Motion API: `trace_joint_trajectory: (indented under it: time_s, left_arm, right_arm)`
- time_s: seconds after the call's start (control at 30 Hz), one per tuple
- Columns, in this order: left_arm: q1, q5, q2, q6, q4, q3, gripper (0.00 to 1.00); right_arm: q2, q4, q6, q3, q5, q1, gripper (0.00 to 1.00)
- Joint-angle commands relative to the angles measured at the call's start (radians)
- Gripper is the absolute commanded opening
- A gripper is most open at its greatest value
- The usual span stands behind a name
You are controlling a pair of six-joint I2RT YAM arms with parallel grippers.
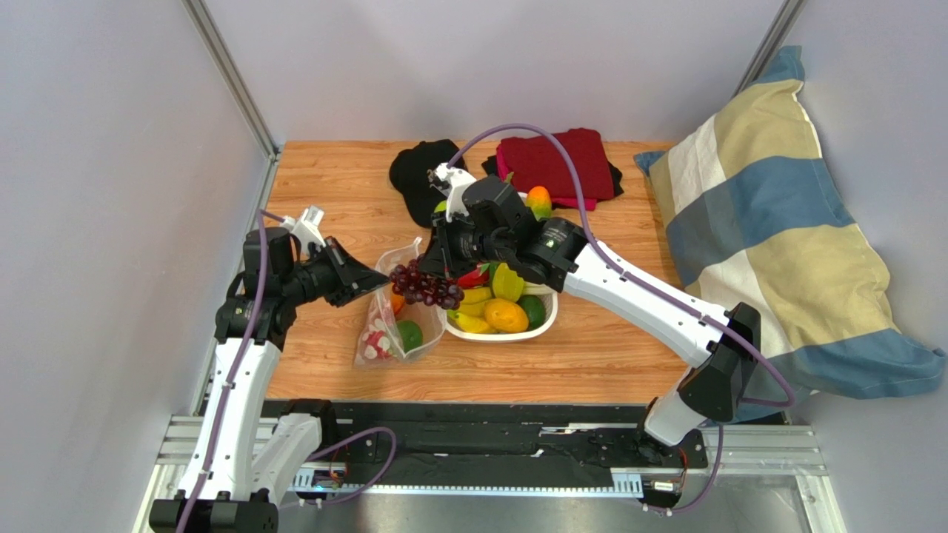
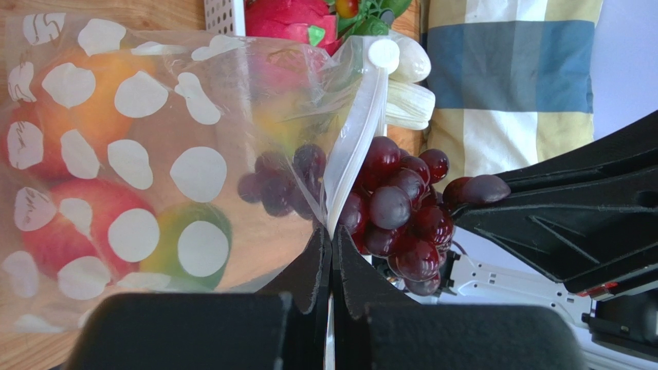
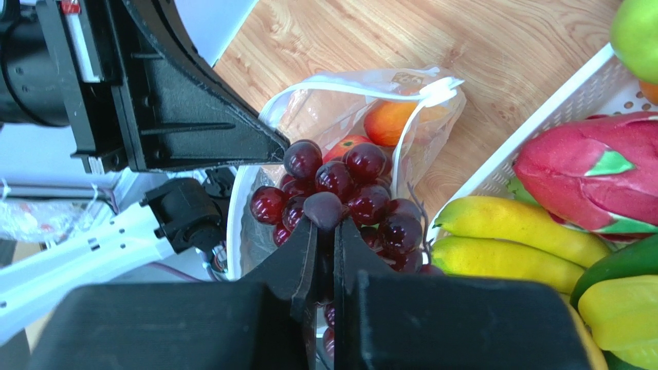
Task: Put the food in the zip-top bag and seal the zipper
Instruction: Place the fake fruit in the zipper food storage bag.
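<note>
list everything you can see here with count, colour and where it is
zip-top bag: one, clear with white dots, on the table left of the tray, mouth open
grape bunch: one, dark purple-red, at the bag's mouth
food in bag: at least three, orange, red, green
tray: one, white, centre, holding yellow, green, pink food
black cap: one, far side
red cloth: one, beside it
pillow: one, blue, cream, yellow, right
left gripper: black, shut on the bag's rim
right gripper: black, shut on the grape bunch
</note>
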Motion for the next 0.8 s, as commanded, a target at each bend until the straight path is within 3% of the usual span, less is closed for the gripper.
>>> trace_joint_trajectory:
  time_s: [0.0, 0.23, 0.37, 0.77]
  left_arm:
    - [0.007, 0.031, -0.004, -0.022, 0.042, -0.008, 0.0]
    - [0.007, 0.02, -0.012, -0.005, 0.023, -0.003, 0.0]
    - [0.007, 0.027, -0.012, -0.014, 0.025, -0.003, 0.0]
    - [0.007, 0.054, -0.017, -0.054, 0.051, -0.006, 0.0]
  right_arm:
    - [0.005, 0.048, 0.133, 0.067, 0.063, 0.019, 0.0]
    - [0.052, -0.037, 0.328, 0.18, 0.074, 0.028, 0.0]
    - [0.052, -0.092, 0.424, 0.185, 0.158, 0.048, 0.0]
    - [0.137, -0.132, 0.535, 0.167, 0.246, 0.097, 0.0]
